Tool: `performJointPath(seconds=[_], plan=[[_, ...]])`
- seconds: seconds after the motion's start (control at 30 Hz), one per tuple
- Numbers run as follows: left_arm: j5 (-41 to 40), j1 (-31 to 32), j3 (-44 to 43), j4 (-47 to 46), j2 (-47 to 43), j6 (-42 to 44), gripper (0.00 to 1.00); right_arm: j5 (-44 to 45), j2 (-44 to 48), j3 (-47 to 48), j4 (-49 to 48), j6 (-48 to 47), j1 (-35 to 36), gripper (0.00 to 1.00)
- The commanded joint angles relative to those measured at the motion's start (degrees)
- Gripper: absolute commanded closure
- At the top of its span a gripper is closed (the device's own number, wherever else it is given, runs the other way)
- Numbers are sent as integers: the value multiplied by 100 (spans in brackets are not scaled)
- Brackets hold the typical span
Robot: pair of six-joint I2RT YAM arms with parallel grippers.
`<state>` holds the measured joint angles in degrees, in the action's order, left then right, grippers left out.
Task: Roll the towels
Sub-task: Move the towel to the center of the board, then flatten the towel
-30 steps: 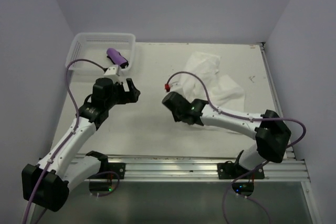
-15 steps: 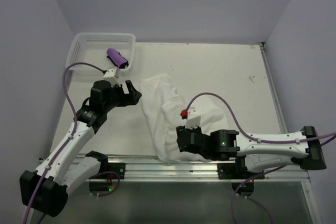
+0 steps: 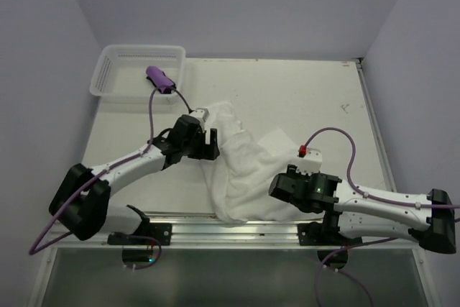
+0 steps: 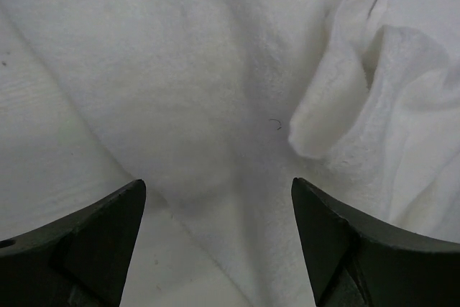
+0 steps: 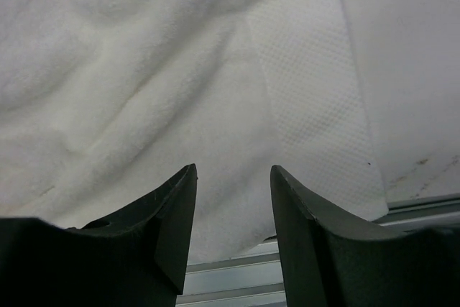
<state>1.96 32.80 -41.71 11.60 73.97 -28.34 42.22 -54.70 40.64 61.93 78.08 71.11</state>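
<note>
The large fluffy white towel lies crumpled, stretching from mid-table to the near edge. A small purple towel, rolled up with dark trim, rests in the white mesh basket. My left gripper sits at the white towel's left edge. In the left wrist view the gripper is open, straddling the towel border with nothing between the fingers. My right gripper hovers over the towel's near part. In the right wrist view that gripper is open above the towel.
The basket stands at the far left corner. A metal rail runs along the table's near edge, just under the towel's hem. Bare table lies at the far right. Walls close in on three sides.
The white towel was dragged from the far right to the near centre by the right gripper, which then opened. My left arm swung right and lowered to the towel's left edge.
</note>
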Motion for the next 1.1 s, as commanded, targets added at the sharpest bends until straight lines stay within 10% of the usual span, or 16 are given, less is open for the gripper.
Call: performJointPath(seconds=[0.0,0.33,0.6,0.73,1.07], plan=[[-476,323,-337,-307,748,144,14,-161,91,-232,-13,550,-211,49],[-793,535,-706,-351,1769,276,32,-2146,-1067,-1207,-3045,-802,-1643,49],[-1170,474,-417,-229,1638,-57,100,-3307,-2114,-1059,-4092,-1602,-3172,79],[-1347,254,143,-315,789,-400,100,-3606,-2571,-472,-4084,-2226,-4190,98],[-1716,-124,1534,26,-1789,-1507,100,-3493,-4066,1235,-3671,-3229,-5713,100]])
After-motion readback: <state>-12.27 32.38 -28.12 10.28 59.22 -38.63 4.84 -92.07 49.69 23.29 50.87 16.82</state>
